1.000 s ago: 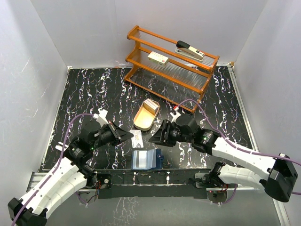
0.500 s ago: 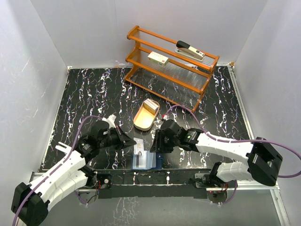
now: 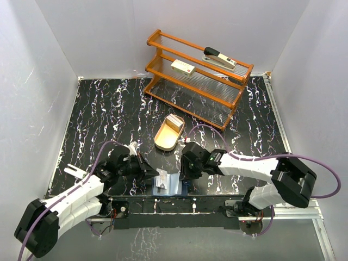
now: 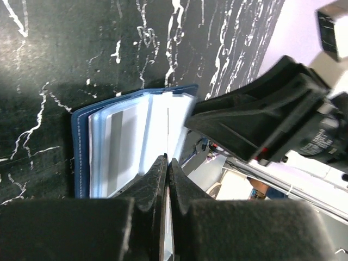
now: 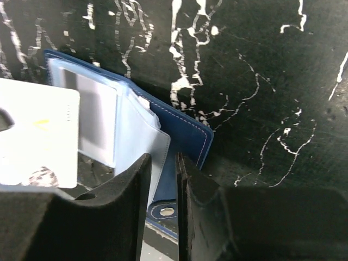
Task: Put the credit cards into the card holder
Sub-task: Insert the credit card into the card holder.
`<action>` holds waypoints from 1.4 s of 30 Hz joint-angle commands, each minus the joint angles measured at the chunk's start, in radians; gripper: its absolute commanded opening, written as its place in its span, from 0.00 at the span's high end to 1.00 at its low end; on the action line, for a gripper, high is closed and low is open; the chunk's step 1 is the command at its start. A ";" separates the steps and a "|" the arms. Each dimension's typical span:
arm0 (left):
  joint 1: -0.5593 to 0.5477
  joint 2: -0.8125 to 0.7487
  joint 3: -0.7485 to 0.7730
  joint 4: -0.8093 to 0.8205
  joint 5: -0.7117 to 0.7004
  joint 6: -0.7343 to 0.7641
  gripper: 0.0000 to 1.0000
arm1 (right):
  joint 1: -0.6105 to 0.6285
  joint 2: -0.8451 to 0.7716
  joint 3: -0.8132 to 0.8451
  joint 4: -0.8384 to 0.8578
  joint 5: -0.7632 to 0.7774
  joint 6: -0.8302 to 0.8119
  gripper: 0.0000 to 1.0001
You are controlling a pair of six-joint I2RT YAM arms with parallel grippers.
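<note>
1. The open card holder [image 3: 173, 185] lies at the near edge of the tabletop [image 3: 109, 109], about midway along, with its pale pockets up
2. The left gripper [image 4: 166, 163] is pinched tight on one credit card [image 5: 38, 136], held over the holder's left half; I cannot tell whether it touches the pockets
3. The right gripper [image 5: 163, 159] is narrowed onto the holder's right flap and appears to pin it open
4. A second credit card [image 3: 174, 123] seems to lie in the tray [image 3: 159, 142], nearer the table's centre
5. Judgement: the card is light, stiff and slick, so grip a short end and leave the leading edge free. The pocket film is soft and may buckle unless the card enters square
</note>
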 commanded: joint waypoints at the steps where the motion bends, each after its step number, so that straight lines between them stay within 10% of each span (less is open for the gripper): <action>1: -0.005 0.015 -0.019 0.129 0.068 0.005 1.00 | 0.010 0.032 -0.024 0.048 0.018 -0.031 0.78; 42: -0.007 0.278 -0.115 0.412 0.139 0.207 1.00 | 0.028 0.080 -0.075 0.090 0.049 -0.030 0.83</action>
